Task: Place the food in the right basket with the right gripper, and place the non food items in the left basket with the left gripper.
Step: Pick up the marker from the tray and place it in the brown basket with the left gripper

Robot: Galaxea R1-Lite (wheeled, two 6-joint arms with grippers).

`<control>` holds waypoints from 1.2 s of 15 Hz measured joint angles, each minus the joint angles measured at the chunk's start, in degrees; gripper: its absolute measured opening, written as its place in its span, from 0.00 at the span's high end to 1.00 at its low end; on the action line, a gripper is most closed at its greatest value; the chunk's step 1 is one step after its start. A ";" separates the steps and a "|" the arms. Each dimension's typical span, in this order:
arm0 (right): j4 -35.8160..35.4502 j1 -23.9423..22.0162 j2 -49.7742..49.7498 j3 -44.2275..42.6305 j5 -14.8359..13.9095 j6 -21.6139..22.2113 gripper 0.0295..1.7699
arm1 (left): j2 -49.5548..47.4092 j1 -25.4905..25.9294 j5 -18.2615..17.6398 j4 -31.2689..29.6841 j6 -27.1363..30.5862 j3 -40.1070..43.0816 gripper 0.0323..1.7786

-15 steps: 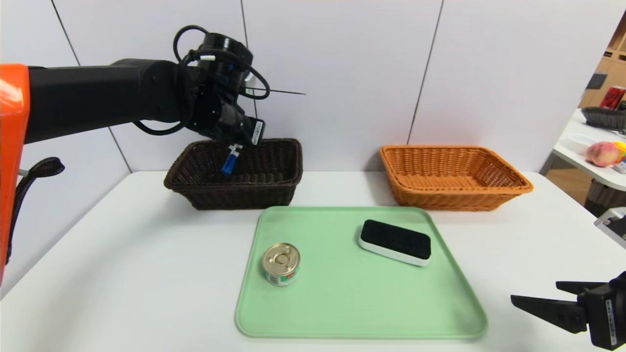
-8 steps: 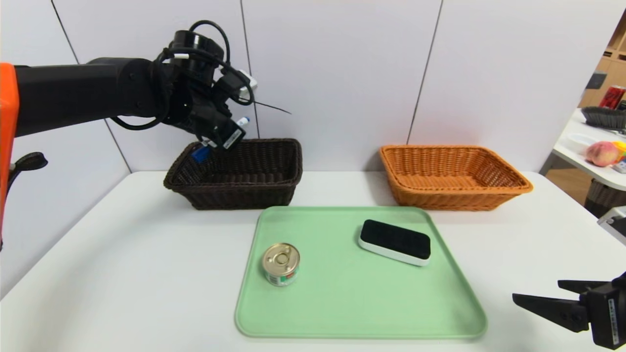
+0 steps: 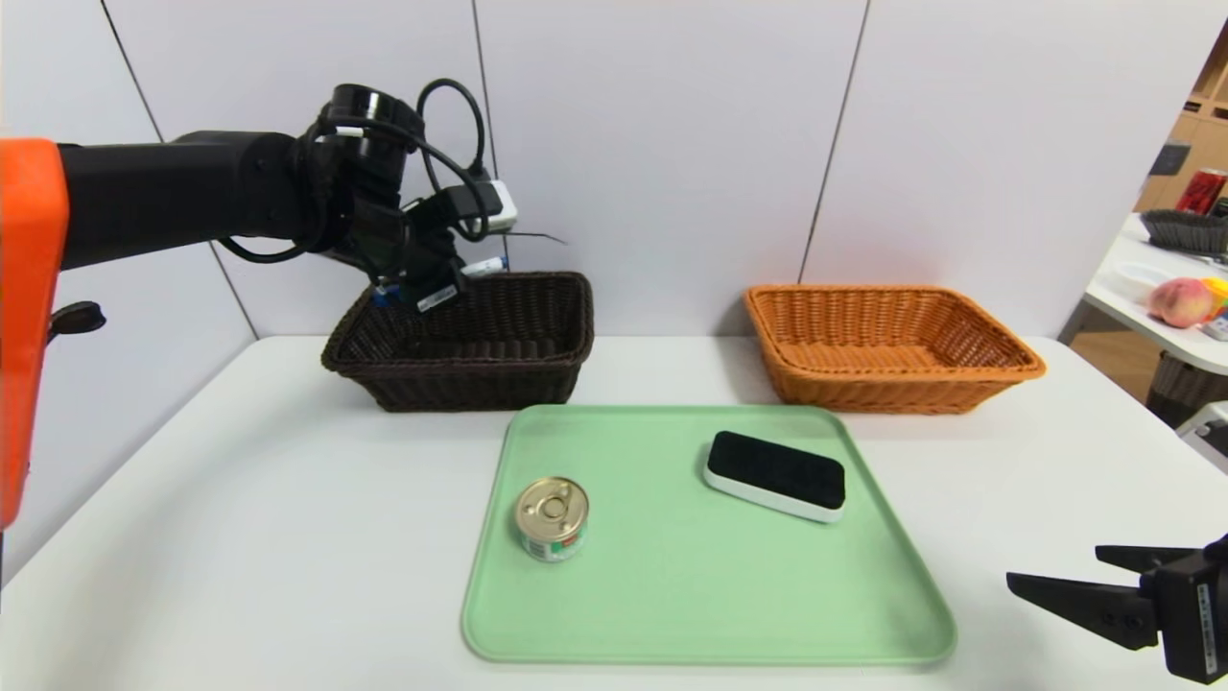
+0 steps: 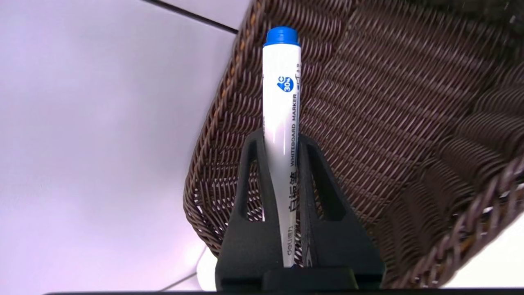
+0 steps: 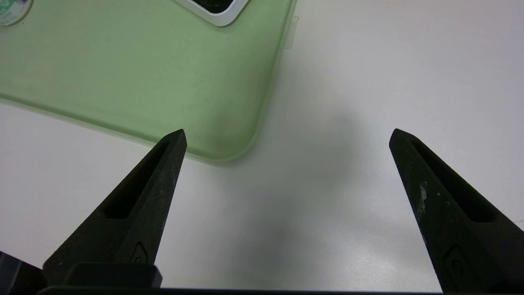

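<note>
The marker is pinched between the fingers of the left claw, which is held above the far left corner of the dark brown basket. In the left wrist view the marker's blue end is seen over the basket's rim region, so the drop may land near the wall. Step in hand, as judged: delivery of the first non-food item. The next move calls for the marker to be lowered into the basket before the fingers spread. The eraser and tin can are left on the green tray. The right claw is parked, spread wide, above the table near the tray's corner; the orange basket is seen empty.
</note>
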 joint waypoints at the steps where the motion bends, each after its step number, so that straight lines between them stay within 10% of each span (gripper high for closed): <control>1: -0.01 0.00 0.00 0.00 -0.05 0.00 0.03 | 0.50 -0.02 -0.02 0.02 1.67 0.00 0.91; 18: 0.22 -0.01 -1.16 0.78 -0.33 0.20 0.03 | 10.62 0.09 -0.52 -5.30 6.97 0.02 0.91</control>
